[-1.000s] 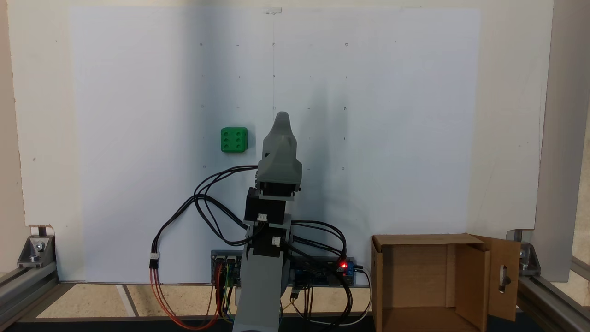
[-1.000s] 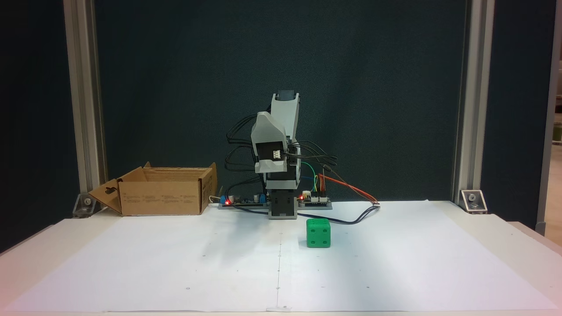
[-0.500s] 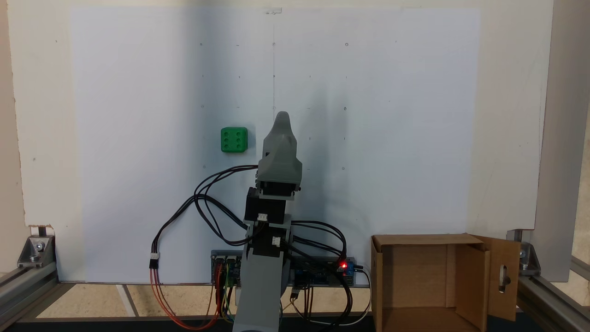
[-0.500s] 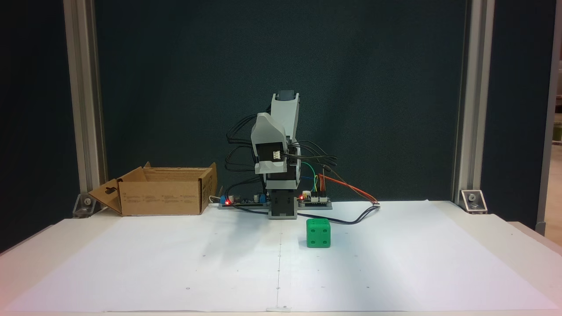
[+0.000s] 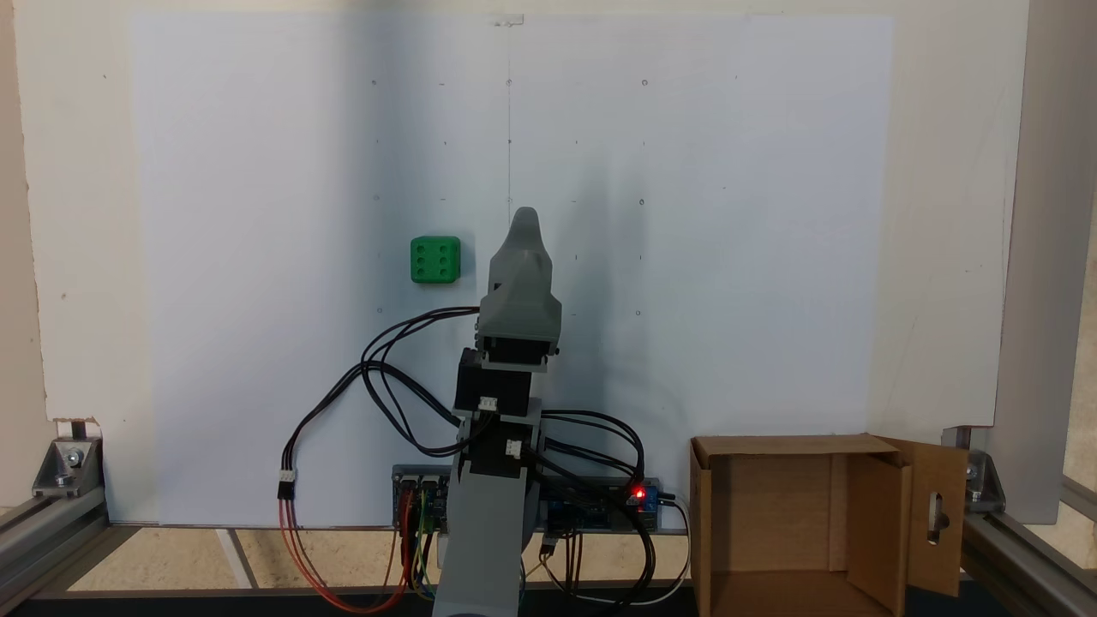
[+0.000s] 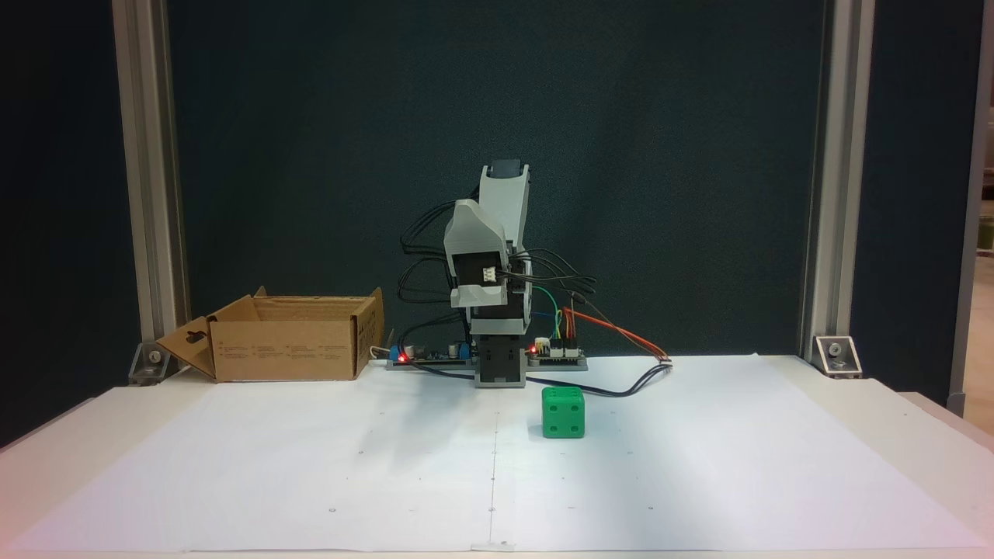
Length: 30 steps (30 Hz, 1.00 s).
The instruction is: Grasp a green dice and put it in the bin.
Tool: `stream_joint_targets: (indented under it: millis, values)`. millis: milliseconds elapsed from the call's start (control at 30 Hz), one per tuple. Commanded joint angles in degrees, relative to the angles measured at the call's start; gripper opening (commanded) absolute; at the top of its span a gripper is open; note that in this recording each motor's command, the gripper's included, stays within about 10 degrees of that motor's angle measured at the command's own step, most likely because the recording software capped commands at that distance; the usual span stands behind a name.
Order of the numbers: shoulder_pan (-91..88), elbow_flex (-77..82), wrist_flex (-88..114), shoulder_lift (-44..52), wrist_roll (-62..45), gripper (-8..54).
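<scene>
Green dice [image 5: 435, 260] sits alone on the white paper sheet [image 5: 728, 214], six pips up in a fixed view, nearer the base-side edge of the sheet than its far edge and a little off the centre line. In a fixed view from the front it [image 6: 564, 413] rests flat, just ahead of the arm's base [image 6: 498, 365], with a black cable [image 6: 621, 390] trailing on the paper close behind it.

Beside it, but not touching, the gripper [image 5: 524, 218] hangs folded above the base with nothing in its hold; its jaws stack one behind the other, so I cannot tell how far apart they stand.

Further out, the bin [image 6: 291, 341] stands near a back corner of the bench, well apart from the dice, top open and one flap [image 6: 189, 341] splayed outward.

Judging from this, the reach is short and steep, so the jaws could clip the dice's rounded edge and nudge it away, or snag the cable. A carry kept too low might strike the bin's wall or flap.
</scene>
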Motion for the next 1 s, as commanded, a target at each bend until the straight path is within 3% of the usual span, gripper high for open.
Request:
stream_joint_targets:
  millis: [0,333,533,967]
  values:
    - [0.00,2.72,-0.26,6.06,-2.64,44.3]
    - [-0.09,1.32,12.57,6.06,-2.99,44.0]
    - [-0.18,-15.89,36.81,6.15,-7.47,44.0]
    - [-4.04,-48.16,86.46,5.54,-4.66,43.1]
